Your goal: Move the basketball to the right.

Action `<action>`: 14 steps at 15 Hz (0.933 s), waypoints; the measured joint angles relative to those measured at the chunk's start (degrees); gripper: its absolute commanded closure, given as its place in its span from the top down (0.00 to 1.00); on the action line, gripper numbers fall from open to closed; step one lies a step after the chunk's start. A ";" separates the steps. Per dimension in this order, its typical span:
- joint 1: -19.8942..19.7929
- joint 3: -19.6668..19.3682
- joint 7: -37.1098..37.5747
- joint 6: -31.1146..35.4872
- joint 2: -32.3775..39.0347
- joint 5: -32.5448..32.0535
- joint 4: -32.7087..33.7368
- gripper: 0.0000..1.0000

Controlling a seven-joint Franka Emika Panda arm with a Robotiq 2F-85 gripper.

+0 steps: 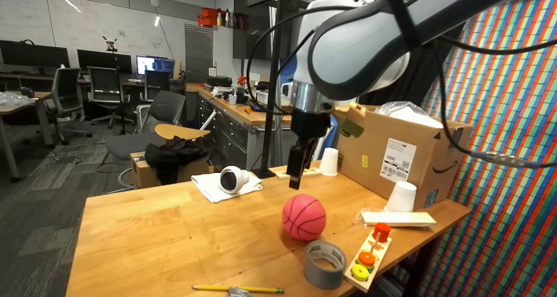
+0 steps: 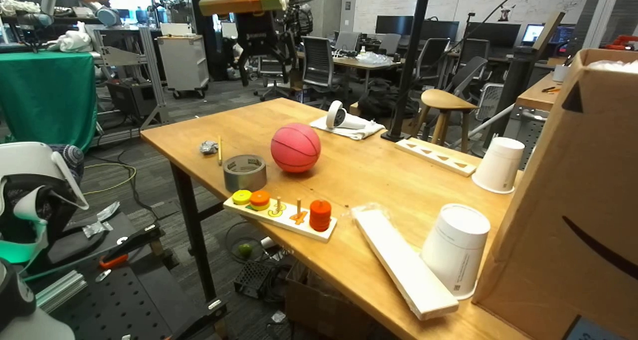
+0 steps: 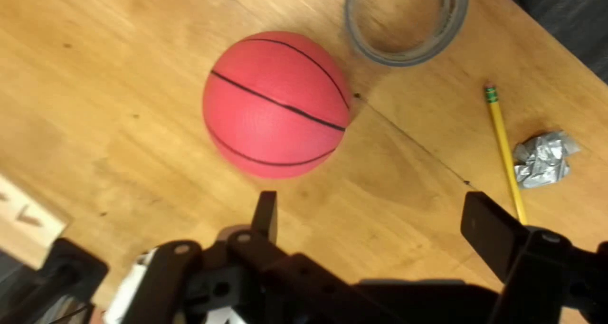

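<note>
The basketball [image 1: 304, 217] is a small pink-red ball with dark seams. It rests on the wooden table in both exterior views [image 2: 295, 147], beside the grey tape roll [image 1: 324, 265] and apart from it. In the wrist view the basketball [image 3: 276, 104] lies upper left of the jaws, whole and unobstructed, with the tape roll [image 3: 408, 57] at the top. My gripper [image 3: 373, 212] is open, its two fingers wide apart with only table seen between them. In both exterior views the gripper [image 1: 299, 175] hangs above table height, not touching the ball; it also shows open there [image 2: 265, 76].
A peg toy with coloured rings [image 2: 281, 218] lies near the tape roll at the table edge. A pencil [image 3: 506, 157] and crumpled foil [image 3: 544, 160] are nearby. White cups [image 2: 456, 250], a white bar [image 2: 403, 265], a large cardboard box [image 1: 370, 153] and a white cloth [image 1: 213, 188] also stand around.
</note>
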 measured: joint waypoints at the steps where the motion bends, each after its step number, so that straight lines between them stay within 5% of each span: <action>1: -0.29 0.04 1.67 0.03 -2.61 -3.09 -0.94 1.00; 5: 0.94 1.50 5.63 0.07 -6.63 -4.76 -5.75 1.00; 10: 5.05 2.29 5.62 -0.10 -3.10 2.88 -10.10 1.00; 14: 4.69 2.20 6.16 -2.44 0.88 3.62 -10.44 1.00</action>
